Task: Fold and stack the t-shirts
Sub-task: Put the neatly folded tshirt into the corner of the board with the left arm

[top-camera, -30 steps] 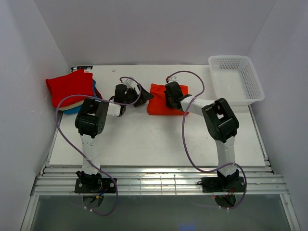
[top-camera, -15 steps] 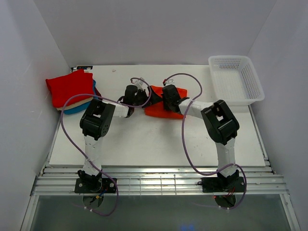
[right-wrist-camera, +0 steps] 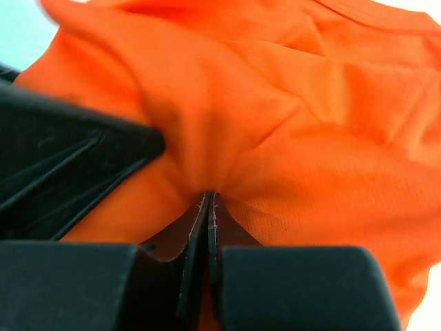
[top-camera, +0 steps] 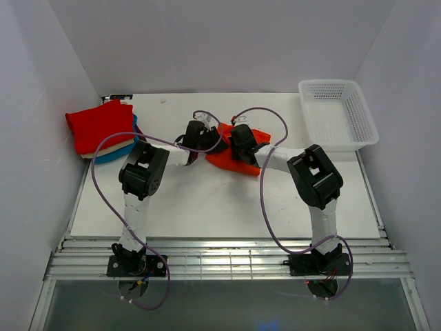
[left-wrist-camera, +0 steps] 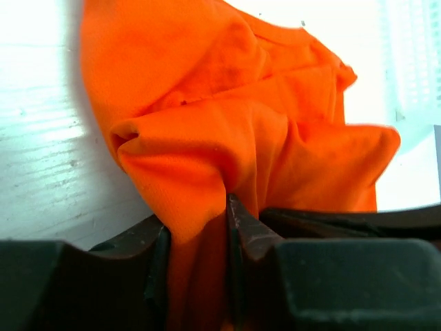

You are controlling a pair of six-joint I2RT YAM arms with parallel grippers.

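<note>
Overhead view with both wrist views. The orange t-shirt (top-camera: pixel 227 163) lies bunched, not flat, on the far middle of the white table (top-camera: pixel 207 207), between the two grippers. Its longer dimension runs roughly left to right across the table, dipping slightly toward the near right. Which way the neckline points cannot be told from above.

The left gripper (top-camera: pixel 200 135) reaches in from the left. In its wrist view a raised fold of the orange cloth (left-wrist-camera: pixel 207 138) passes down between the two fingers (left-wrist-camera: pixel 160 255), which pinch it from both sides. The right gripper (top-camera: pixel 241 142) sits over the middle of the garment. In its wrist view the jaws are pressed together on a gathered pucker of fabric (right-wrist-camera: pixel 310 138), with creases radiating from the tips.

At the far left, well apart from the orange garment, stands a stack of folded shirts: red (top-camera: pixel 100 124) on top, cream (top-camera: pixel 88 154) and teal-blue (top-camera: pixel 114 156) edges showing beneath. A white mesh basket (top-camera: pixel 337 117) stands at the far right corner. Plain white walls (top-camera: pixel 220 41) enclose the table on three sides; aluminium rails (top-camera: pixel 227 262) carry the arm bases at the near edge.
</note>
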